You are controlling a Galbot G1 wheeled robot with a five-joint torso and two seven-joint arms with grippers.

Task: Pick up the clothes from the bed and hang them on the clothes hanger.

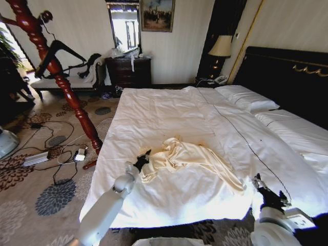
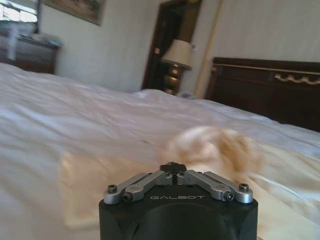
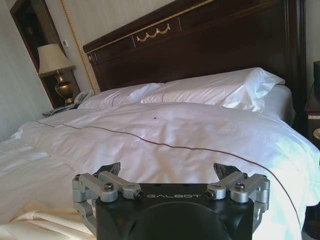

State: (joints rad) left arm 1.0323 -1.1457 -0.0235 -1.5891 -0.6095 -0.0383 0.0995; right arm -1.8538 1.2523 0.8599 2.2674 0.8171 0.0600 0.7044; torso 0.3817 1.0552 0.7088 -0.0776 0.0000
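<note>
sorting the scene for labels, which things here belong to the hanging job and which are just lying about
Job:
- clothes, crumpled on the bed
- left gripper at the garment's edge
- right gripper open near the bed's corner
- clothes hanger on the red wooden post

Lying about:
- pillows
- lamp
- dresser
- cables on the carpet

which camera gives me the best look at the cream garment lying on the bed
The head view: the clothes lie whole and crumpled on the bed, with the left gripper at their left end. The left wrist view shows a blurred bunch; the right wrist view catches one corner beside the right gripper.
</note>
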